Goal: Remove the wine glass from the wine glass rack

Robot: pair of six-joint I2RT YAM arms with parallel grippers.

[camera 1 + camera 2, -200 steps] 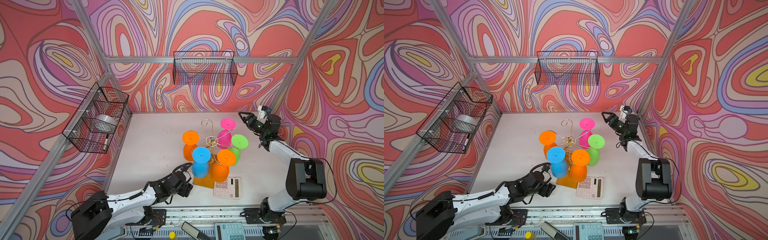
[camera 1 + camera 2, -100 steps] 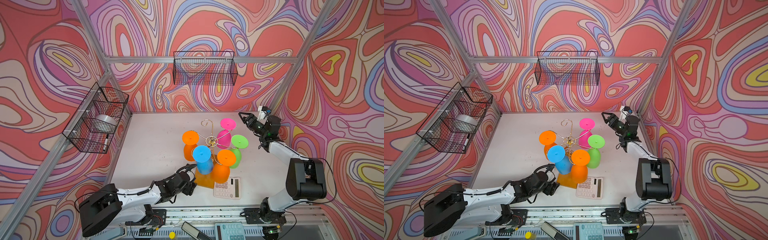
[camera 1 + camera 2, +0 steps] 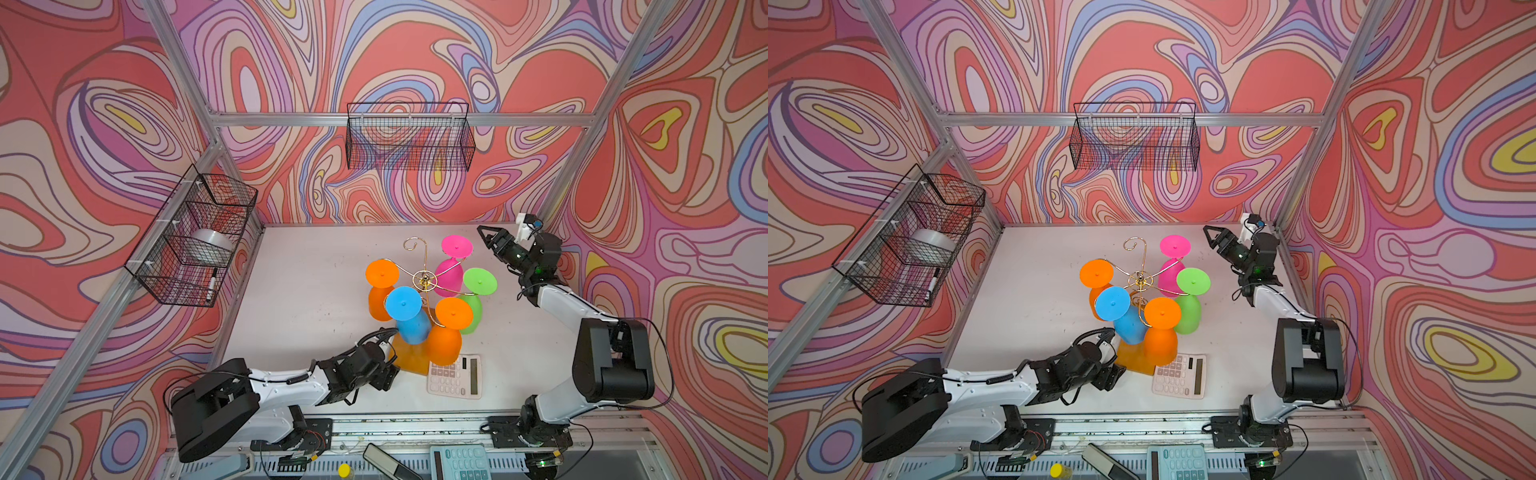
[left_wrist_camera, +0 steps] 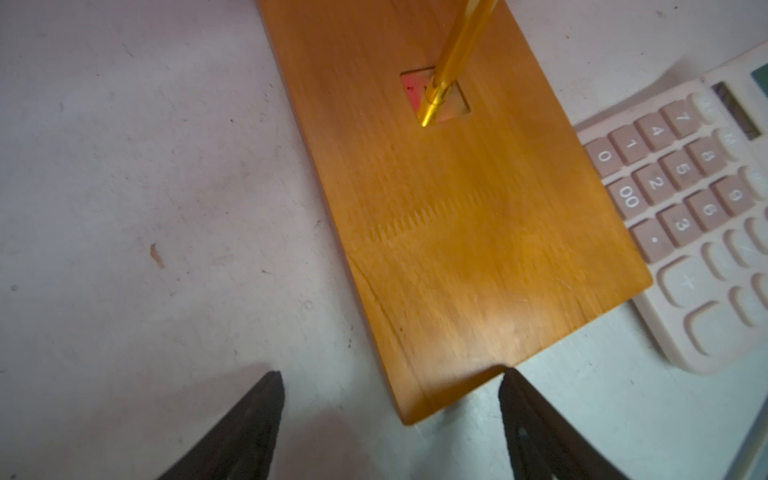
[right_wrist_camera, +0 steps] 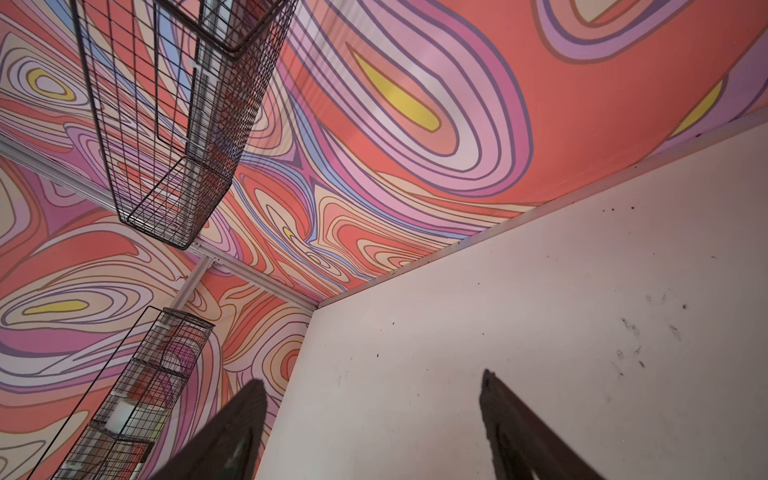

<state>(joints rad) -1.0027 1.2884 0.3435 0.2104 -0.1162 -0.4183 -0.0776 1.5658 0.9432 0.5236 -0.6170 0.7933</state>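
The wine glass rack (image 3: pixel 424 279) (image 3: pixel 1139 279) is a gold wire tree on an amber base (image 4: pixel 457 228). Several wine glasses hang upside down from its arms: blue (image 3: pixel 409 320), two orange (image 3: pixel 444 345), green (image 3: pixel 471 316) and pink (image 3: pixel 451 274). My left gripper (image 3: pixel 392 359) (image 3: pixel 1115 361) (image 4: pixel 390 374) is open and low on the table, with the base's near corner between its fingers and the right finger touching its edge. My right gripper (image 3: pixel 484 235) (image 3: pixel 1210 232) (image 5: pixel 372 377) hangs open and empty at the back right, away from the pink glass.
A pink calculator (image 3: pixel 455 376) (image 4: pixel 685 208) lies against the base's front right side. Black wire baskets hang on the back wall (image 3: pixel 409 137) and the left wall (image 3: pixel 195 237). Another calculator (image 3: pixel 459 463) sits below the table's front edge.
My left gripper has slid right along the table up to the corner of the rack's base, staying open. The right arm has not moved.
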